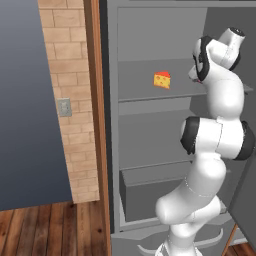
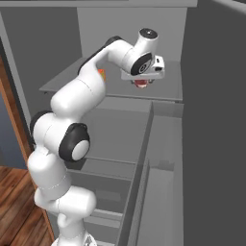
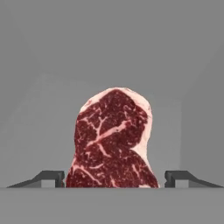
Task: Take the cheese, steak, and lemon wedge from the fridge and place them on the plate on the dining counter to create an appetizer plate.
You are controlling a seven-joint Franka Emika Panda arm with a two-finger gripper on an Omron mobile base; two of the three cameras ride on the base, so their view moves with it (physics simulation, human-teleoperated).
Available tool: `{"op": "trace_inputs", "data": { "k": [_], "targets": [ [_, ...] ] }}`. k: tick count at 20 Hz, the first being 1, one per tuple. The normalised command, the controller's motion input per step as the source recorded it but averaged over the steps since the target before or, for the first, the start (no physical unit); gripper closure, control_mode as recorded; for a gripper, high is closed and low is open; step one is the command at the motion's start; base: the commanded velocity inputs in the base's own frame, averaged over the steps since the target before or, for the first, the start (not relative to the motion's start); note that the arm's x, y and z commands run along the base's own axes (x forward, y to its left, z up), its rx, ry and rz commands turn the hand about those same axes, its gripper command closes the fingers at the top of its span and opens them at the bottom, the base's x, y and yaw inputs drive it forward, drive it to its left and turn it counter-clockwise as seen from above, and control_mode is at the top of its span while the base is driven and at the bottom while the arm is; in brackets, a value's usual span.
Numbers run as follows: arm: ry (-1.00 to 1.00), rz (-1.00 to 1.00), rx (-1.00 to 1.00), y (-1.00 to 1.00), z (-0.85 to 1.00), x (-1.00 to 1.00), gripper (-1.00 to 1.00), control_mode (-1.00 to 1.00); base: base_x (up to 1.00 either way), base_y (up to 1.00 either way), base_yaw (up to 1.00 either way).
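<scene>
The flat slab of raw steak [image 3: 113,140], dark red and finely marbled with white veins, has a pale fat rim along its upper and right edges; it lies on a smooth matt grey shelf [image 3: 43,131] inside the tall grey fridge [image 1: 150,115]. In the hand view the two small dark fingertips [image 3: 49,177] stand wide apart, one on each side of the slab's near end, so the gripper [image 3: 116,178] is spread wide with the meat between its tips. Whether the tips touch the meat cannot be told, and nothing looks lifted. In the right base view a bit of red steak [image 2: 140,84] shows just under the white hand above the same upper shelf.

Further left on that shelf sits the small orange-yellow cheese wedge [image 1: 162,80], pitted with darker holes and edged red along its top, well apart from the hand. Below are another plain grey shelf and a boxy grey drawer [image 1: 155,192]. A wood-brown side panel [image 1: 97,125] borders the fridge, next to tan brick wall [image 1: 67,60] with a small grey switch plate [image 1: 64,107]. No writing can be read anywhere.
</scene>
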Motion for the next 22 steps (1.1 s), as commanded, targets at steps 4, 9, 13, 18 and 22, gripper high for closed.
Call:
{"op": "trace_inputs", "data": {
  "k": [4, 9, 13, 18, 22],
  "targets": [
    [0.00, 0.00, 0.00, 0.00, -0.80, -0.02, -1.00, -1.00, 0.00, 0.00, 0.00],
    [-0.02, 0.00, 0.00, 0.05, -0.47, 0.01, 1.00, -1.00, 0.00, 0.00, 0.00],
    [-0.04, 0.00, 0.00, 0.00, -0.24, -0.05, 1.00, -1.00, 0.00, 0.00, 0.00],
    [0.00, -0.01, 0.00, 0.17, -0.48, -0.76, 1.00, -1.00, 0.00, 0.00, 0.00],
    [0.00, -0.04, 0.00, 0.46, -0.29, -1.00, 1.00, -1.00, 0.00, 0.00, 0.00]
  ]
}}
